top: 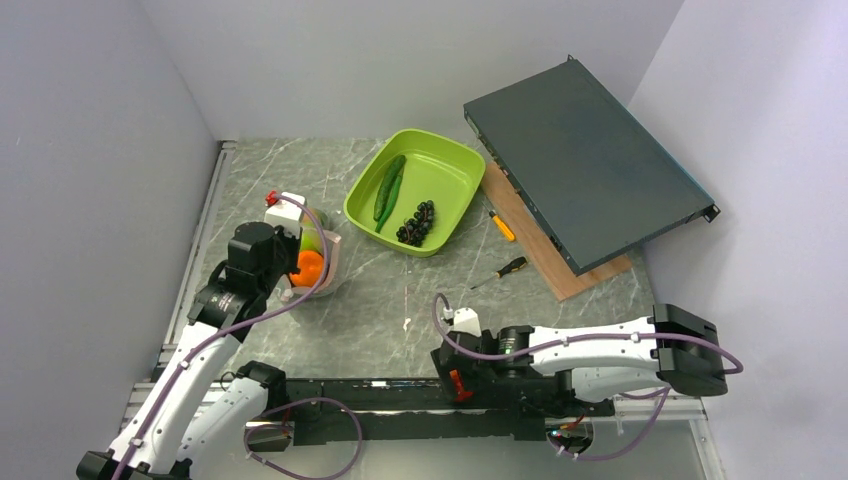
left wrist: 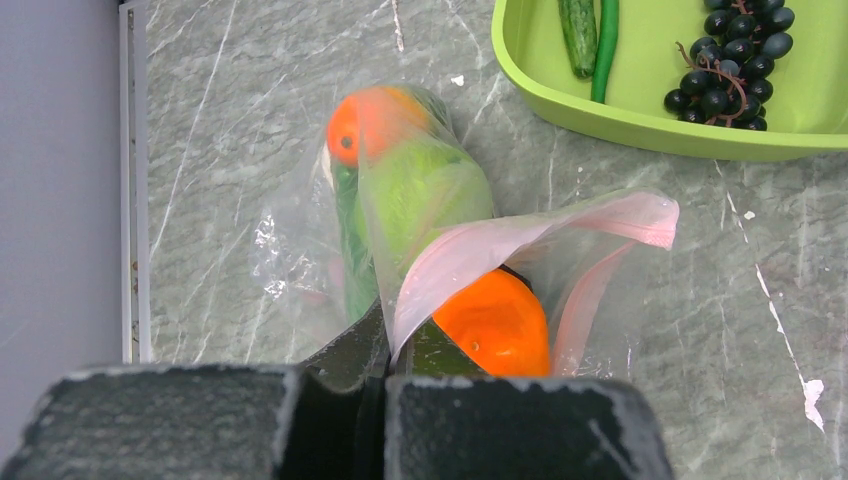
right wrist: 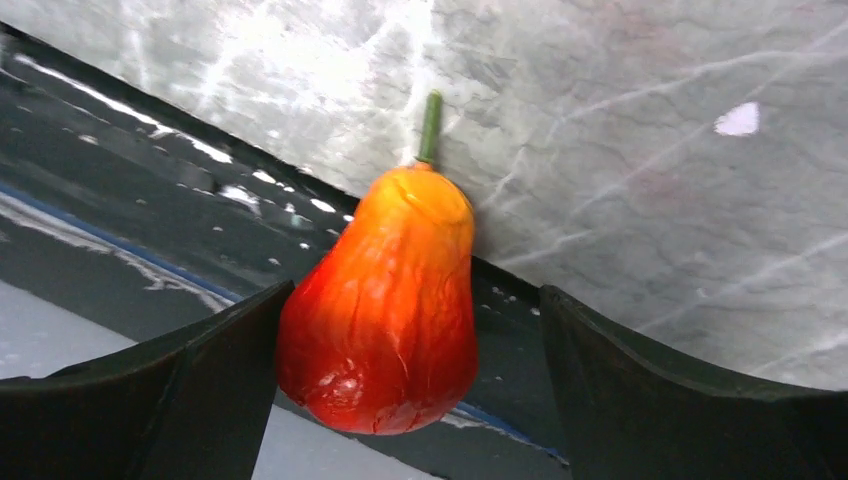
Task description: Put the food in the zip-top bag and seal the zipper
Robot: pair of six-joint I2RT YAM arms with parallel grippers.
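Note:
The clear zip-top bag (left wrist: 300, 240) lies at the left of the table, also seen from above (top: 330, 262). It holds two oranges (left wrist: 495, 325) (left wrist: 365, 125) and a green apple (left wrist: 425, 195). My left gripper (left wrist: 388, 350) is shut on the bag's mouth edge, pinching the pink zipper strip (left wrist: 500, 240) and holding the mouth up. My right gripper (right wrist: 412, 330) is open at the table's near edge, its fingers on either side of a red pepper (right wrist: 385, 300); the pepper touches the left finger and is apart from the right one. From above, the pepper (top: 457, 384) sits on the dark base rail.
A lime-green tray (top: 455, 150) at the back holds a cucumber (top: 388, 185), a green pod (top: 392, 208) and dark grapes (top: 417, 222). An orange-handled screwdriver and a black-and-yellow-handled one lie right of it. A dark flat box (top: 585, 165) leans on a wooden board (top: 545, 250).

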